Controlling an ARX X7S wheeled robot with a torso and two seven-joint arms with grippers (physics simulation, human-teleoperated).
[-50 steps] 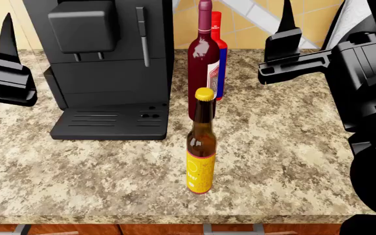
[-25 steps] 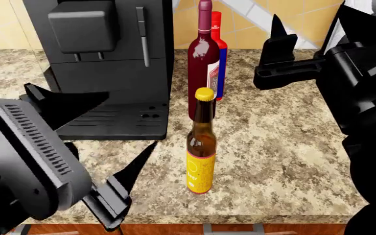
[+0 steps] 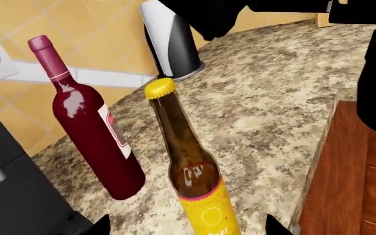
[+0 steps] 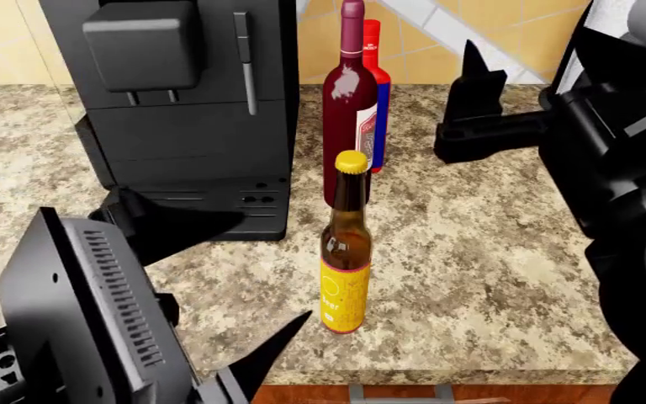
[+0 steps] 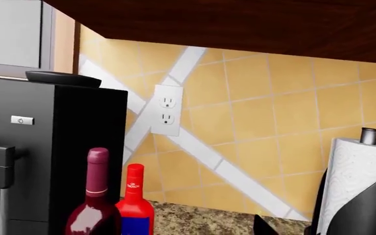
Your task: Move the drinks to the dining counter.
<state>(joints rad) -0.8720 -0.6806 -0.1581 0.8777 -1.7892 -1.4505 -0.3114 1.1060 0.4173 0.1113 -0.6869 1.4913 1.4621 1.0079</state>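
Head view: amber glass beer bottle with yellow label (image 4: 346,252) stands before the tall dark-red wine bottle (image 4: 350,101). Left gripper (image 4: 228,295), jaws wide, sits beside the beer bottle; right gripper (image 4: 469,101) jaw state cannot be told.

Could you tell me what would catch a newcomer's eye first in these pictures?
Probably the amber beer bottle with its yellow cap, standing alone near the counter's front edge, with the left gripper open beside it. Behind it stand the tall wine bottle and the red bottle with a blue label, next to a big black coffee machine.
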